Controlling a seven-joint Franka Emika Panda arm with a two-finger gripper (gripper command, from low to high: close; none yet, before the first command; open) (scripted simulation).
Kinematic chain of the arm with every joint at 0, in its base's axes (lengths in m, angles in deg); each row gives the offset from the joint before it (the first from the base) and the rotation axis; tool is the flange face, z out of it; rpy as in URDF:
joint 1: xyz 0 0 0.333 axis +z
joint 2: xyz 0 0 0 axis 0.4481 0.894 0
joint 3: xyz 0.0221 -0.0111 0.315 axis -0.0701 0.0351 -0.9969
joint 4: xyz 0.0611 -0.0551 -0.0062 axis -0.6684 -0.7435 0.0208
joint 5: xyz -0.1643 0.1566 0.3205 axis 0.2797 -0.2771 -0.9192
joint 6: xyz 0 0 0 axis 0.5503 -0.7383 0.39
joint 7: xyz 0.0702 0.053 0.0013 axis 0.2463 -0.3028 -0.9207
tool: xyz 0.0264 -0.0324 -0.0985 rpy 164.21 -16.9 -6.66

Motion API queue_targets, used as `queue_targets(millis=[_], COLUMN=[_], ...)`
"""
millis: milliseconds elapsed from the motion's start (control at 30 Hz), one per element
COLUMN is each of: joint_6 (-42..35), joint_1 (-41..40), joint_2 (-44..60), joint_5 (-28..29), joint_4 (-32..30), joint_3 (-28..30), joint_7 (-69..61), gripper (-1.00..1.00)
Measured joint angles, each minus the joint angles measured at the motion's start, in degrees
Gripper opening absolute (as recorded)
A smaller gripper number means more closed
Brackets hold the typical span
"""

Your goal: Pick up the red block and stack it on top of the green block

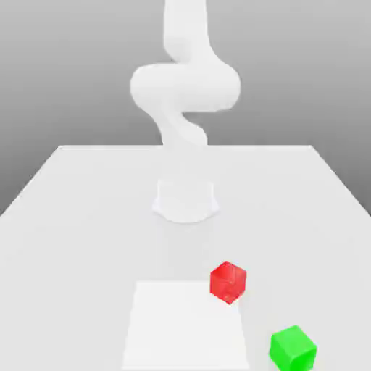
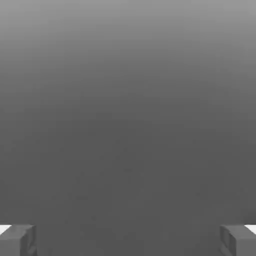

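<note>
Resting on the white table (image 1: 87,217), the red block (image 1: 228,282) sat near the green block (image 1: 293,347), apart from it; the gripper (image 2: 128,240) stood spread fully wide, holding nothing

red block (image 1: 228,281): 1 | green block (image 1: 293,347): 1 | arm (image 1: 185,87): 1 | table (image 1: 80,217): 1
</note>
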Motion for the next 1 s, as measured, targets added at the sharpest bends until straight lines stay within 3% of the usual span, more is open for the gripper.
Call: queue_targets(millis=[567, 800, 833, 1000], joint_6=[25.52, 39.63, 40.66, 40.56], joint_1=[13.26, 13.33, 13.14, 13.1], joint_2=[34.47, 51.68, 52.89, 52.89], joint_5=[0.27, -1.53, -1.6, -1.47], joint_4=[-29.35, -29.31, -29.15, -29.14], joint_3=[1.9, 0.45, 0.26, 0.24], joint_7=[-28.93, -32.44, -32.5, -32.37], gripper=[0.0, 0.0, -1.0, -1.0])
